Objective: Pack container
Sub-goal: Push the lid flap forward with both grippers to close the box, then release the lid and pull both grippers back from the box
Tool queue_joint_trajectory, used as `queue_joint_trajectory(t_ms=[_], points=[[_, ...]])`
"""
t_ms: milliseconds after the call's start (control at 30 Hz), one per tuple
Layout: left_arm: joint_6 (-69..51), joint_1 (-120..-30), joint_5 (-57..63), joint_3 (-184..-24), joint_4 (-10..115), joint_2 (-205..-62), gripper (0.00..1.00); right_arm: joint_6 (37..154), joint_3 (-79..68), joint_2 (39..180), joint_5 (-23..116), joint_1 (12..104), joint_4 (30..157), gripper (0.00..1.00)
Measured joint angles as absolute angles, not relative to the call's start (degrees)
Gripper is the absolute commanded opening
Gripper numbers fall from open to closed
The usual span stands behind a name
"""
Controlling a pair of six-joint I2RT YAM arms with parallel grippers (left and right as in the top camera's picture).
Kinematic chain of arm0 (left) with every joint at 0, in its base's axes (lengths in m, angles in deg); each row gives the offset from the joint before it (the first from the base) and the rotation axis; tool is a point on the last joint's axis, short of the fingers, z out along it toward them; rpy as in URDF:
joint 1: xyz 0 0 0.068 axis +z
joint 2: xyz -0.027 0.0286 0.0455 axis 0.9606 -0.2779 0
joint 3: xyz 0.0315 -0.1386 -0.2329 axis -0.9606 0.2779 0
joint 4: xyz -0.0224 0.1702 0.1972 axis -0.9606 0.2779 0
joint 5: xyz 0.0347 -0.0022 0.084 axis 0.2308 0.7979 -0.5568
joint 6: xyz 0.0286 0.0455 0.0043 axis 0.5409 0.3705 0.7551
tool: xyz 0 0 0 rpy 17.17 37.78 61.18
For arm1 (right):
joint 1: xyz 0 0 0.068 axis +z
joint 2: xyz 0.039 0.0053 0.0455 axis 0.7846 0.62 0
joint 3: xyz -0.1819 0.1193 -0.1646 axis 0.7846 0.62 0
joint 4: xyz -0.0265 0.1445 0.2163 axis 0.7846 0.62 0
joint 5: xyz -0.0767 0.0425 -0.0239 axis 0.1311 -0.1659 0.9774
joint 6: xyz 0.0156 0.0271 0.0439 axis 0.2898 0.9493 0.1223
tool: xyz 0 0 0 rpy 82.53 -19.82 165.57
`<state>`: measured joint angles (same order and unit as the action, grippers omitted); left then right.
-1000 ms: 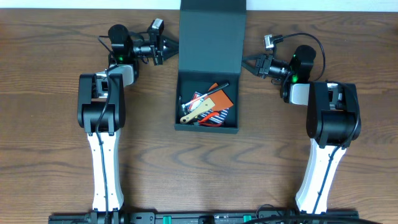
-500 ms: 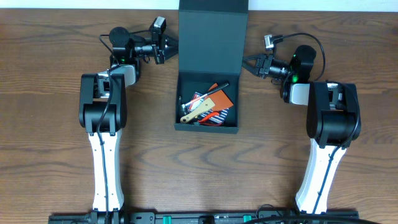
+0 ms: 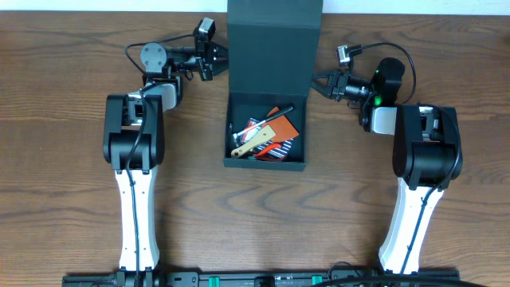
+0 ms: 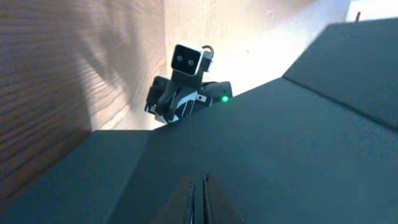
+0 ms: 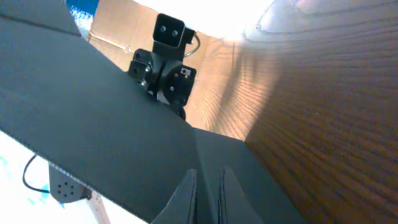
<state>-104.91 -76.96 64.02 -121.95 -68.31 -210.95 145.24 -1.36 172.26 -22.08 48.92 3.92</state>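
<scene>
The dark teal container [image 3: 265,163] sits mid-table with its flap lid [image 3: 273,48] tilted up at the back. Inside lie an orange card [image 3: 283,121], a wooden-handled tool [image 3: 253,142] and striped packets. My left gripper [image 3: 224,57] is shut, its tips against the lid's left edge. In the left wrist view those tips [image 4: 199,186] rest on the dark lid surface [image 4: 280,143]. My right gripper [image 3: 313,80] is shut at the box's right side near the hinge. In the right wrist view it [image 5: 208,177] points at the fold below the lid [image 5: 93,112].
Brown wooden table [image 3: 72,159] lies all around the box. Both arm bases stand at the front edge, left [image 3: 131,143] and right [image 3: 422,151]. A pale wall runs along the table's back edge. Each wrist view shows the opposite arm's camera beyond the lid.
The left gripper has moved up and slightly right along the lid's left edge, and the lid has swung up, looking wider from above. The right arm has barely moved.
</scene>
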Motion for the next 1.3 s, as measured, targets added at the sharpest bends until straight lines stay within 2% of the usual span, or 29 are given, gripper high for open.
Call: queue_joint_trajectory(t_ms=[633,1300], points=[[-104.93,-78.23,64.19,-121.84,-69.69,-203.01,0.05,146.62,-1.36,172.26,-22.52,48.92,3.92,0.04],[-104.91,-78.23,64.65,-108.27,-71.48,-199.86,0.05,147.27,-1.36,172.26,-22.54,48.90,3.92,0.04]])
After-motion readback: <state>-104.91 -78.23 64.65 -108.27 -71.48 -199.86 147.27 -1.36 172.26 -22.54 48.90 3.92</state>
